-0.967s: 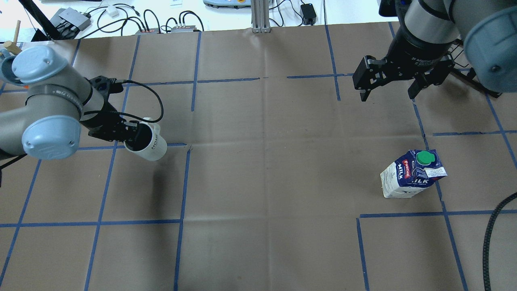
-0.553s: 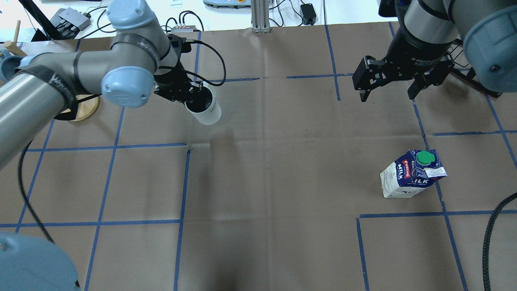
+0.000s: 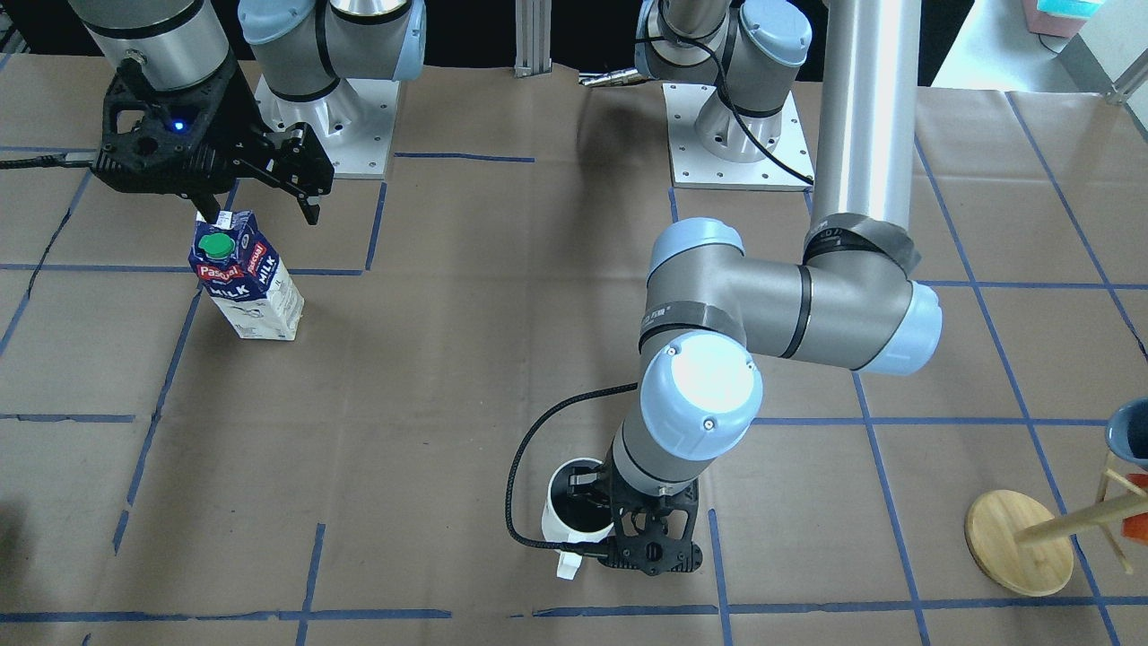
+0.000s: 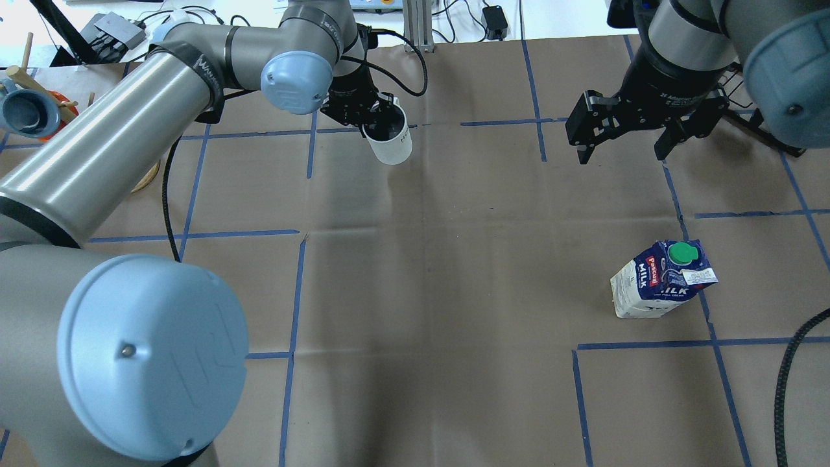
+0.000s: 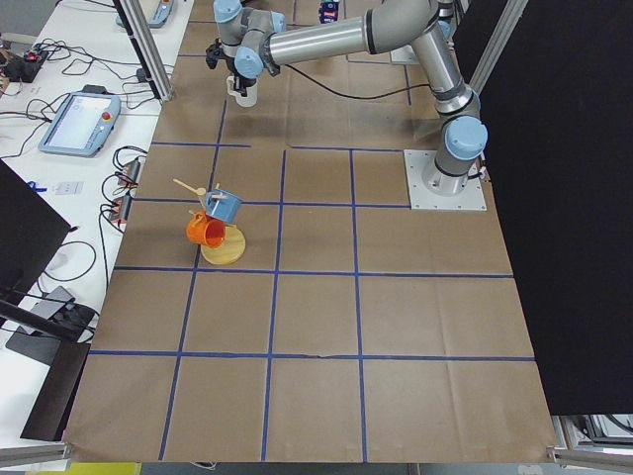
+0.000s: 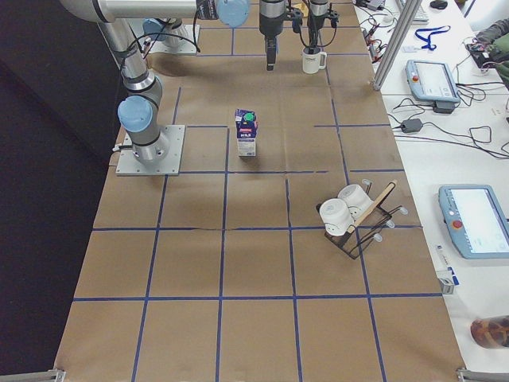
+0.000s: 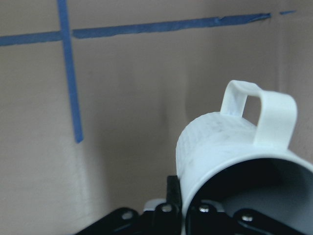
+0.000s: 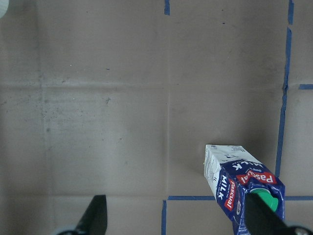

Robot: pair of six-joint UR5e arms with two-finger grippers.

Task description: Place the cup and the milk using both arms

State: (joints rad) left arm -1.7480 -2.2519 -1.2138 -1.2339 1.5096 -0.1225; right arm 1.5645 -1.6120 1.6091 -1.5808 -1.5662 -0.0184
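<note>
My left gripper [image 4: 371,117] is shut on the rim of the white cup [image 4: 391,144], held upright near the table's far middle. The cup also shows in the front view [image 3: 574,519] and the left wrist view [image 7: 230,152], its handle pointing away from the gripper. I cannot tell if it touches the table. The milk [image 4: 658,282] stands upright on the right side and shows in the front view [image 3: 244,287] too. My right gripper [image 4: 622,155] is open and empty, hovering above and beyond the milk [image 8: 239,183].
A wooden mug stand [image 4: 29,97] with a blue and an orange cup is at the far left, with its round base in the front view [image 3: 1018,543]. A rack of white mugs [image 6: 350,215] stands beyond the milk. Cables and boxes [image 4: 194,29] line the far edge.
My left arm has swung the cup from the left side of the table up and right to the far middle. The right arm and the milk have not moved.
</note>
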